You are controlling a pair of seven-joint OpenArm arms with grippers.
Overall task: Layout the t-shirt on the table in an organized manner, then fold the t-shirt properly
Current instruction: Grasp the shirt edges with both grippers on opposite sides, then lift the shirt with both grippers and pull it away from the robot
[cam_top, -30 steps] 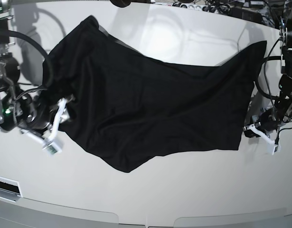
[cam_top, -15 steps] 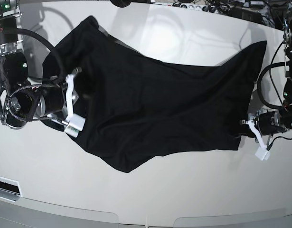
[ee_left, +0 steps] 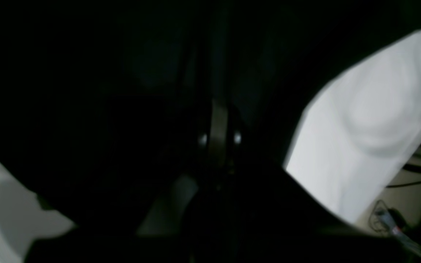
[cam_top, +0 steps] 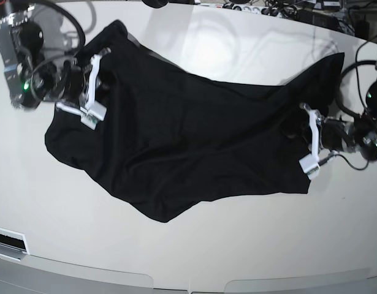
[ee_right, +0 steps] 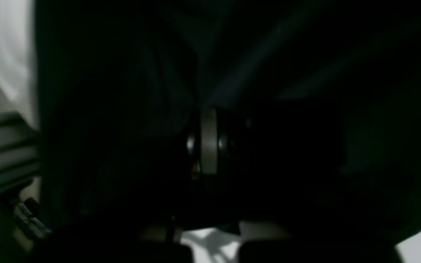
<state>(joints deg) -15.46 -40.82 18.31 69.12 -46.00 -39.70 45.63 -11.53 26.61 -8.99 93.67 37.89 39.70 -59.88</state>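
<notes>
Both end effectors, left (cam_top: pixel 309 139) and right (cam_top: pixel 92 86), had moved over the t-shirt (cam_top: pixel 194 135) and hovered shut above opposite sides, ready to spread it.

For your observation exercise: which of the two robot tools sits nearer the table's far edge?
The right tool, at the plain black cloth t-shirt's far corner; the left tool sits nearer.

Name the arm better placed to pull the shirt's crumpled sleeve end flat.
Right. The right gripper hovers shut above the t-shirt's bunched end; the left gripper hovers above the opposite, flatter edge.

White table (cam_top: pixel 237 245) under black t-shirt (cam_top: pixel 194 141)
</notes>
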